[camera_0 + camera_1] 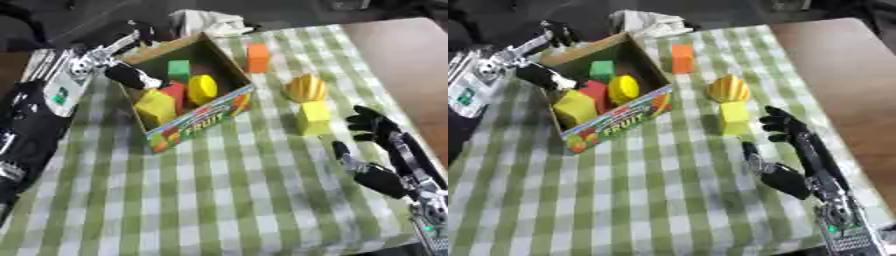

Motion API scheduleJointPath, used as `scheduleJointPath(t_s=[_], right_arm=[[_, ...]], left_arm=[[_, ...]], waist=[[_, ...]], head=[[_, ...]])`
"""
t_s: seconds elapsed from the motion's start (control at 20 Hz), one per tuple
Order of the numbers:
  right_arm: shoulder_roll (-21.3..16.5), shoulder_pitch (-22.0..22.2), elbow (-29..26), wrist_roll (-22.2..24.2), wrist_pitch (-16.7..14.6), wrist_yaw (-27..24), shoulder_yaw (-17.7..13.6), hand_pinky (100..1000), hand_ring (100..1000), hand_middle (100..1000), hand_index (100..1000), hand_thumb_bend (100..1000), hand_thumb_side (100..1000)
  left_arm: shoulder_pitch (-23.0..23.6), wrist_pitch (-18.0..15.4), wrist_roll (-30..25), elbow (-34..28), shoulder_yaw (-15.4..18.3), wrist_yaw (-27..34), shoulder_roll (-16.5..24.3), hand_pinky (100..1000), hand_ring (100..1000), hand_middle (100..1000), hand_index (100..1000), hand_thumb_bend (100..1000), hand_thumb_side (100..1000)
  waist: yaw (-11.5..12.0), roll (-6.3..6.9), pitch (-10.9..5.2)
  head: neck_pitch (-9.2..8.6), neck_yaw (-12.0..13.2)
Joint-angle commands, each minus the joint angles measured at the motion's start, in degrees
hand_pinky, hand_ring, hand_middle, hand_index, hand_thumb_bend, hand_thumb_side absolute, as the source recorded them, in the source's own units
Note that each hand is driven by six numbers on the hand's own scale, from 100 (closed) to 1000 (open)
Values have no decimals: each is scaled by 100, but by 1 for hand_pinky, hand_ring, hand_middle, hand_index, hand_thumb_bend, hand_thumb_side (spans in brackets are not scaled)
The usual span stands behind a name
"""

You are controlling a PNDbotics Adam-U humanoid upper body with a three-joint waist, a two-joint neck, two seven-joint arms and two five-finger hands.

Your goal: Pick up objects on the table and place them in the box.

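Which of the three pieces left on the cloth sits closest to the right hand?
The yellow cube, just beyond the open right hand; the orange ridged piece and orange block lie farther away.

Black right hand (785, 150) and left hand (131, 75), silver-jointed arms.

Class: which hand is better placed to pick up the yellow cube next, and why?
Right. The right hand hovers open beside the yellow cube; the left hand is at the cardboard box.

Right forearm (429, 210) cut off at the frame's corner — white cloth (206, 21) behind box (203, 120) part-hidden.
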Motion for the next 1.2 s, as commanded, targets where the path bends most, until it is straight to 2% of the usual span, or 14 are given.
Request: scheduleJointPath(t_s=[0.05, 0.3, 0.45, 0.5, 0.65, 0.75, 0.8, 0.85, 0.95, 1.05, 1.2], right_arm=[[-298, -176, -67, 74, 4, 76, 3, 742, 800, 779, 932, 323, 310], [-833, -609, 17, 344, 24, 97, 169, 748, 806, 791, 937, 331, 305], [-1198, -959, 149, 605, 15, 152, 302, 755, 818, 803, 940, 336, 288], [-1328, -1093, 207, 712, 0, 177, 359, 758, 822, 808, 940, 347, 251], [-1701, -1495, 461, 1128, -84, 187, 576, 768, 840, 825, 945, 358, 165], [-1902, -1775, 726, 1487, -163, 148, 744, 777, 854, 836, 949, 360, 151], [-1973, -1900, 875, 1668, -203, 119, 819, 789, 873, 842, 953, 299, 109], [-2035, -2038, 1039, 1860, -243, 112, 890, 796, 883, 855, 954, 366, 153], [-2092, -2294, 1371, 2199, -334, 156, 988, 815, 907, 869, 955, 376, 163], [-2075, -2521, 1716, 2467, -439, 322, 1045, 829, 924, 874, 958, 345, 209], [-1965, -2772, 2214, 2734, -595, 622, 1068, 845, 943, 879, 960, 353, 213]], left_arm=[[325, 340, 179, -1062, 333, 690, 449, 689, 713, 713, 859, 513, 413], [1353, 751, 607, -2346, 697, 1553, 519, 675, 707, 694, 838, 468, 387], [1941, 913, 756, -2848, 850, 1942, 341, 667, 702, 683, 833, 452, 400], [2129, 966, 777, -2967, 904, 2035, 259, 660, 696, 677, 831, 446, 405], [2579, 1128, 764, -3136, 1009, 2153, 22, 651, 691, 672, 830, 412, 427], [2822, 1221, 720, -3169, 1065, 2157, -146, 646, 687, 667, 829, 388, 439], [2931, 1282, 712, -3173, 1095, 2191, -247, 641, 681, 661, 827, 372, 445], [3042, 1331, 715, -3199, 1124, 2230, -358, 639, 679, 657, 825, 348, 456], [3252, 1378, 693, -3270, 1161, 2226, -549, 638, 678, 656, 825, 346, 467], [3411, 1425, 667, -3322, 1190, 2200, -702, 637, 676, 653, 824, 344, 473], [3556, 1489, 627, -3348, 1209, 2185, -855, 637, 675, 652, 824, 342, 482]], waist=[[46, -23, -77], [171, -61, -60], [234, -103, -66], [252, -117, -69], [303, -147, -81], [324, -159, -91], [331, -162, -94], [339, -163, -98], [347, -164, -102], [353, -161, -107], [358, -152, -125]], head=[[27, -40], [27, -94], [27, -145], [27, -166], [27, -289], [27, -332], [27, -346], [27, -368], [27, -409], [27, -437], [27, -474]])
